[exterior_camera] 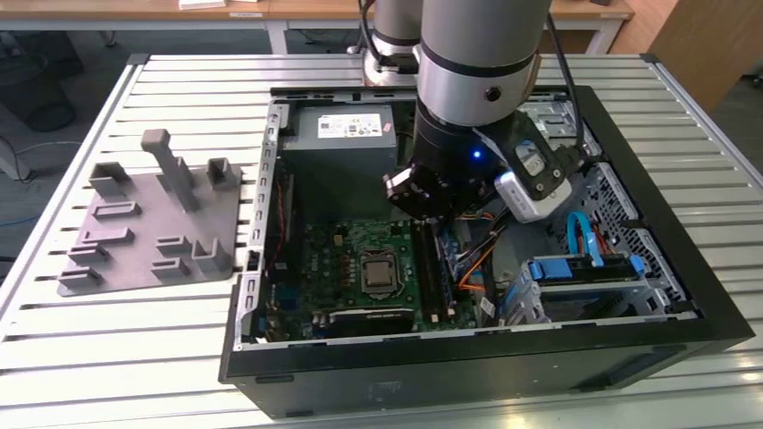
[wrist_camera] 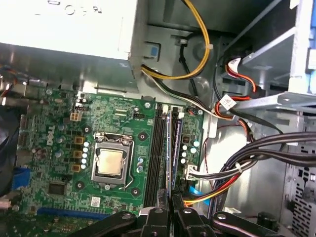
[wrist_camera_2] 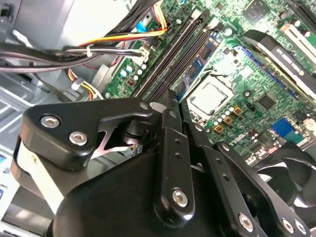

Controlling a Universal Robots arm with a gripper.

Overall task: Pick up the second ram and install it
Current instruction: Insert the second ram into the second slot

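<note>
1. The arm reached down into the open computer case point(exterior_camera: 620, 134), which lay on the slatted worktop point(exterior_camera: 143, 357), with the gripper point(exterior_camera: 420, 198) low over the motherboard point(exterior_camera: 346, 259) beside the long black memory slots point(wrist_camera: 157, 153).
2. In the second wrist view the gripper point(wrist_camera_2: 174, 101) had its fingers point(wrist_camera_2: 170, 143) drawn close together, their tips down at the row of slots point(wrist_camera_2: 170, 59).
3. In the first wrist view the fingers point(wrist_camera: 160, 217) likewise stood nearly shut, with only a narrow gap between them.
4. A thin blue strip, the second ram point(wrist_camera: 174, 148), stood on edge in the slot line next to the black slots, running away from the fingertips toward the power supply point(wrist_camera: 64, 24); the same strip showed in the second wrist view point(wrist_camera_2: 200, 61).
5. Its near end reached into the gap between the fingertips, but whether the fingers gripped it or merely touched it could not be told.
6. The processor socket point(wrist_camera: 112, 163) sat just beside the slots on the green board.
7. Bundled cables point(wrist_camera: 256, 158) ran along the other side of the slots.
8. On the exterior view's left, the grey plastic holder tray point(exterior_camera: 155, 223) stood on the worktop well apart from the case.
</note>
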